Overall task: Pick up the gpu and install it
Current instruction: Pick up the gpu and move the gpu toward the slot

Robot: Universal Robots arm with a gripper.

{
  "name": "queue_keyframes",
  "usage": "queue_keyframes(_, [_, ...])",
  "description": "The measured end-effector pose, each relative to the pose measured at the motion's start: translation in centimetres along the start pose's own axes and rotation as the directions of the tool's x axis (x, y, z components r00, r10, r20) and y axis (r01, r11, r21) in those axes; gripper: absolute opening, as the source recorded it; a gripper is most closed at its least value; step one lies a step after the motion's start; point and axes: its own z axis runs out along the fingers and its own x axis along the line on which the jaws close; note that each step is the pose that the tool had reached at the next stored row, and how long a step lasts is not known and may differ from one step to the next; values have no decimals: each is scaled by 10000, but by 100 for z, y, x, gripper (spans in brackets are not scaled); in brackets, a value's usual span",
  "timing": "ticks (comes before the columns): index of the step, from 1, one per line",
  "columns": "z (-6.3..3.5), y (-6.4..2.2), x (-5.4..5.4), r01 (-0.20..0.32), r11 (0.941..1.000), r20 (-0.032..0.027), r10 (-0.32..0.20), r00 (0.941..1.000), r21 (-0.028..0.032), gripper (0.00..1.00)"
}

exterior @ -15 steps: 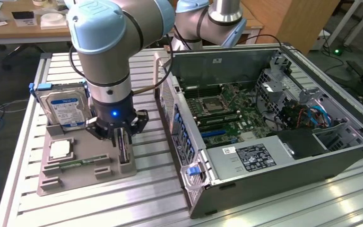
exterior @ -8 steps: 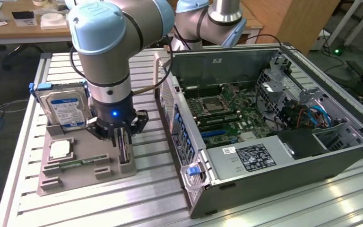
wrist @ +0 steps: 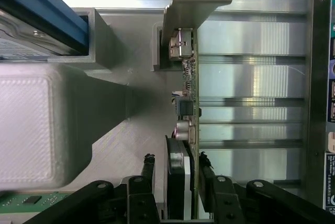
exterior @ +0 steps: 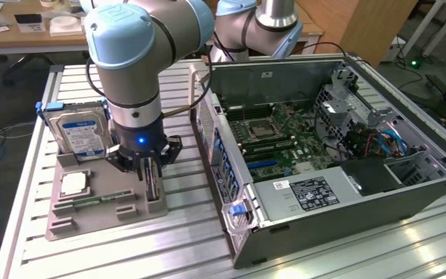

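Green board edge and dark fan show you where the gpu [exterior: 153, 181] is. It stands on its long edge in a slot of the grey holder [exterior: 83, 224], on the side nearest the open computer case [exterior: 324, 192]. The blue-labelled hard drive [exterior: 79, 131] stands upright at the holder's far end.

Your tool [exterior: 147, 163] hangs straight down over the card, jaws partly apart and astride it. In the wrist view the fingers [wrist: 148, 174] flank the gpu [wrist: 194, 103]. The finger on the bare-board side looks just beside or touching, and a gap shows on the fan side, so nothing is clamped yet.

You are at the grasp step, by my judgement. Centre the tool across the card's thickness before squeezing, so the card is not pushed askew in its slot. Close gently; the fan face looks likely to give under pressure.
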Motion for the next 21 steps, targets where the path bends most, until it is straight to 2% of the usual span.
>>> queue_keyframes(5, [3, 0, 0, 1, 10000, 0, -1, 10000, -1, 43])
queue_keyframes(6, [3, 0, 0, 1, 10000, 0, -1, 10000, -1, 36])
queue_keyframes(13, [8, 0, 0, 0, 10000, 0, 0, 10000, 0, 35])
queue_keyframes(14, [9, 0, 0, 1, 10000, 0, -1, 10000, 0, 28])
queue_keyframes(21, [11, -1, 0, 1, 10000, -1, -1, 10000, 0, 28])
